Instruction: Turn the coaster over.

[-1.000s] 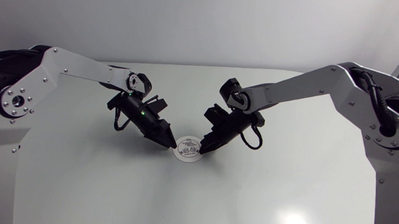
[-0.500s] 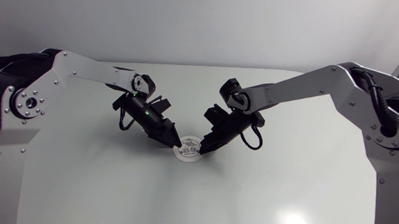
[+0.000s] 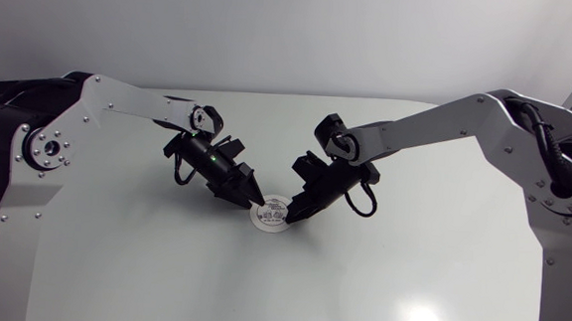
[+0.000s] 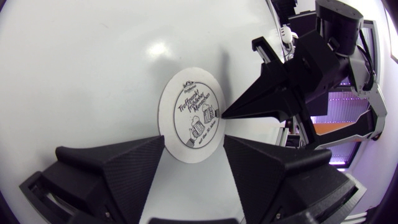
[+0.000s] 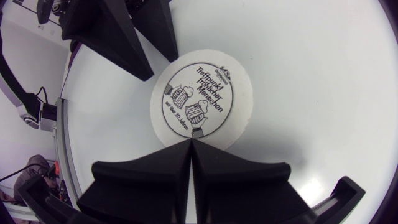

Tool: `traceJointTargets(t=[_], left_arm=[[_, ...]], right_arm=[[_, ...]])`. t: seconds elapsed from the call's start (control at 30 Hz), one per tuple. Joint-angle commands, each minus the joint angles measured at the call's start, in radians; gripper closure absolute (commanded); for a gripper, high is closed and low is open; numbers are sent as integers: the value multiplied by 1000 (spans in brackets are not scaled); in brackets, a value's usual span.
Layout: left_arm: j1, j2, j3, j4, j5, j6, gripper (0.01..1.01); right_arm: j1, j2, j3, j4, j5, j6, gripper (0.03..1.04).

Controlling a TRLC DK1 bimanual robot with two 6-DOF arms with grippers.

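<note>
A round white coaster (image 3: 271,214) with black print lies face up on the white table (image 3: 160,272), near the middle. My left gripper (image 3: 254,201) comes at it from the left and is open. In the left wrist view the coaster (image 4: 193,115) has its near edge between the two spread fingers (image 4: 124,171) of that gripper (image 4: 194,142). My right gripper (image 3: 290,218) is shut, its joined tip resting on the coaster's opposite rim. The right wrist view shows the coaster (image 5: 199,102) just ahead of the shut right gripper (image 5: 189,142), with the left gripper (image 5: 163,67) beyond it.
Both arms slant in low over the table and meet at the coaster. The left arm's grey link (image 3: 130,101) and the right arm's link (image 3: 437,125) cross the back half. Bare white tabletop lies in front of the coaster and to either side.
My left gripper has slid a little to the right, closer onto the coaster's edge, and its fingers have spread wider. The right gripper and the coaster have kept still.
</note>
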Motion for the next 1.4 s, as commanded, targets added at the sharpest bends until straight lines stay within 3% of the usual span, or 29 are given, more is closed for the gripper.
traceJointTargets(t=[0.0, 0.3, 0.77, 1.2, 1.37], left_arm=[[5, 25, -36, 48, -94, -75, 303], [-44, -56, -82, 115, -234, -195, 303], [-116, -97, -114, 97, -255, -247, 305], [-81, -93, -105, 97, -97, -233, 308], [-75, -113, -105, 97, -28, -222, 354]], right_arm=[[19, 18, -48, -2, 11, -19, 1013], [17, 12, -51, -1, 11, -21, 1013], [17, 3, -63, 4, 10, -21, 1013], [25, 1, -78, 11, 11, -18, 1013], [28, -4, -78, 8, 13, -16, 1013]])
